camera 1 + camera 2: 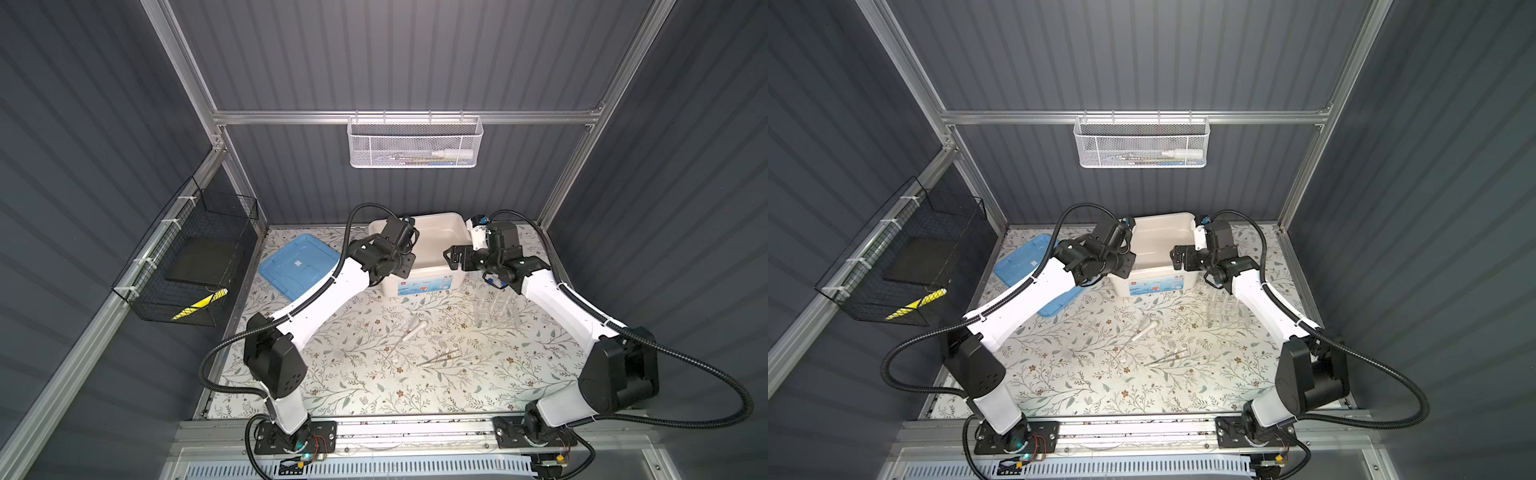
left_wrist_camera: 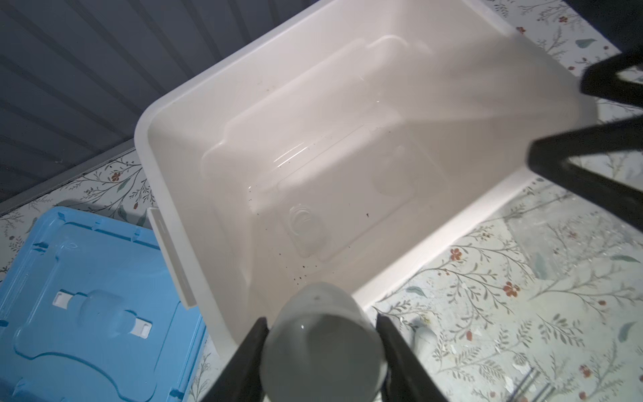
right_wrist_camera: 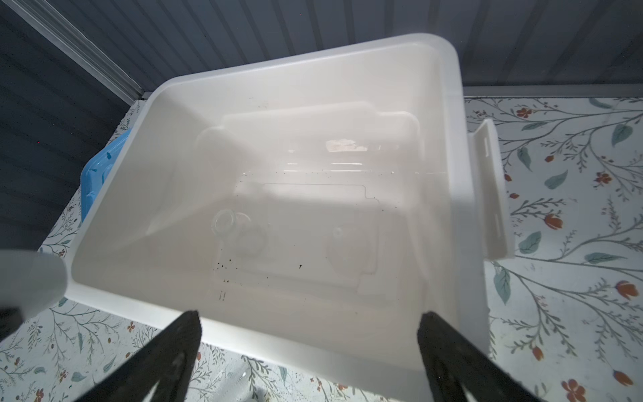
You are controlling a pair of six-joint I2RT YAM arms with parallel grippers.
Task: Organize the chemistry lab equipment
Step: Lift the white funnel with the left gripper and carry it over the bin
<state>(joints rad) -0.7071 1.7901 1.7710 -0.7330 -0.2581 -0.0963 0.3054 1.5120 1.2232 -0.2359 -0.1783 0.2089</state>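
1. L gripper [image 2: 322, 330]: we see it clamped on the small white mortar [image 2: 323, 355]. One black finger [image 2: 255, 344] sits on each side of the bowl. The mortar is held off the table, over the left-near corner of the cream box [image 2: 195, 146].
2. R gripper [image 3: 309, 322]: jaws are spread wide w/ nothing between them. It hangs above the box's near-right rim, its cam looking down into the box.
3. In both top views the cream box [image 1: 419, 286] [image 1: 1142, 287] sits open at the back-centre of the floral tabletop [image 1: 374, 382].
4. The blue lid [image 1: 299, 264] lies flat on the table just left of the box. We can't tell if the two touch, since the L arm covers the gap.
5. The small clear glass dish [image 3: 243, 233] lies on the box floor w/ dark specks scattered near it. The dish [image 2: 306, 226] shows faintly in the L wrist view too.
6. The pestle [image 1: 413, 330] lies on the table in front of the box, about mid-table and well apart from the mortar.
7. The tweezers [image 1: 440, 356] lie nearer the front edge, near the pestle but not touching it.
8. The clear tube rack [image 1: 494, 309] stands upright to the right of the pestle, partly under the R arm. We can't tell whether test tubes sit in it because it's too transparent.
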